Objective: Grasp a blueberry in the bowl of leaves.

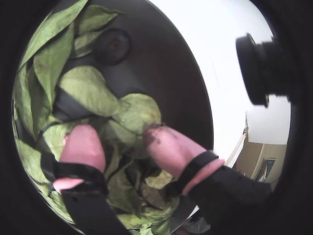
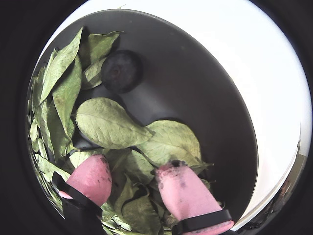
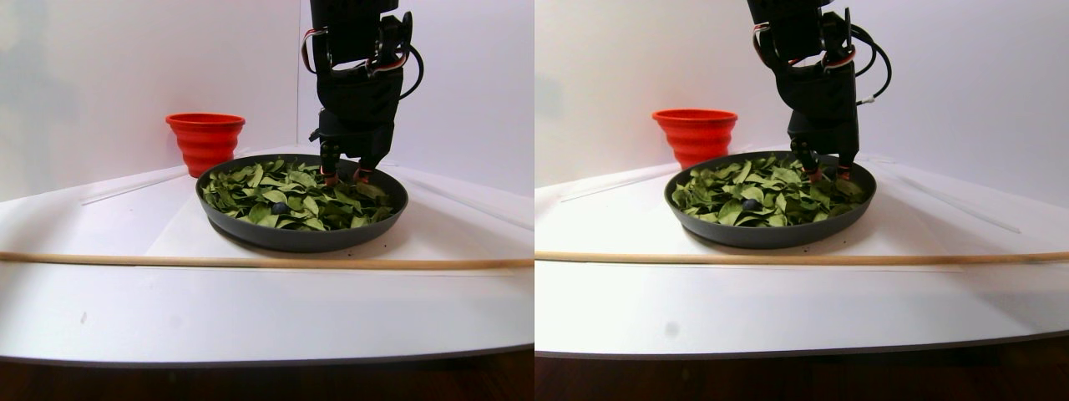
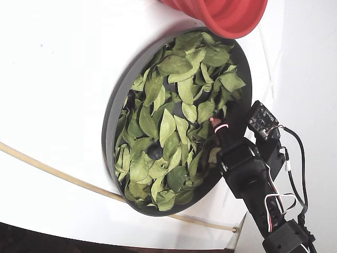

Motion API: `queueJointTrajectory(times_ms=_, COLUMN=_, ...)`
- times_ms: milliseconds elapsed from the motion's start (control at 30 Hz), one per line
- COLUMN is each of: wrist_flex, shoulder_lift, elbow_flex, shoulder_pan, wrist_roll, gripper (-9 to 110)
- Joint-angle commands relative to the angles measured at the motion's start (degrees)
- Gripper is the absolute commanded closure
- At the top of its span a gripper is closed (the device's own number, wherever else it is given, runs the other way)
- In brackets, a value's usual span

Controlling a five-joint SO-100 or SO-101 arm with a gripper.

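Observation:
The dark grey bowl holds a loose heap of green leaves. In both wrist views a dark blueberry lies on the bare bowl floor at the edge of the leaves, well ahead of my gripper. My gripper is open, its pink fingertips pressed down into the leaves with only leaves between them. In the fixed view the gripper is at the bowl's right side, and a dark berry sits among the leaves to its lower left. The stereo pair view shows that berry too.
A red ribbed bowl stands just beyond the dark bowl. A thin wooden stick lies across the white table in front of the bowl. White walls close in behind and to the side.

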Motion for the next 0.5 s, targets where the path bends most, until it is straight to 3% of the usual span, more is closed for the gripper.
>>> queueJointTrajectory(times_ms=0, wrist_flex=3.87, shoulder_lift=14.33, elbow_flex=6.42, shoulder_pan=-0.09, wrist_roll=-2.46, gripper=83)
queueJointTrajectory(times_ms=467, wrist_flex=3.87, shoulder_lift=14.59, elbow_flex=6.42, shoulder_pan=-0.18, wrist_roll=-2.11, gripper=83)
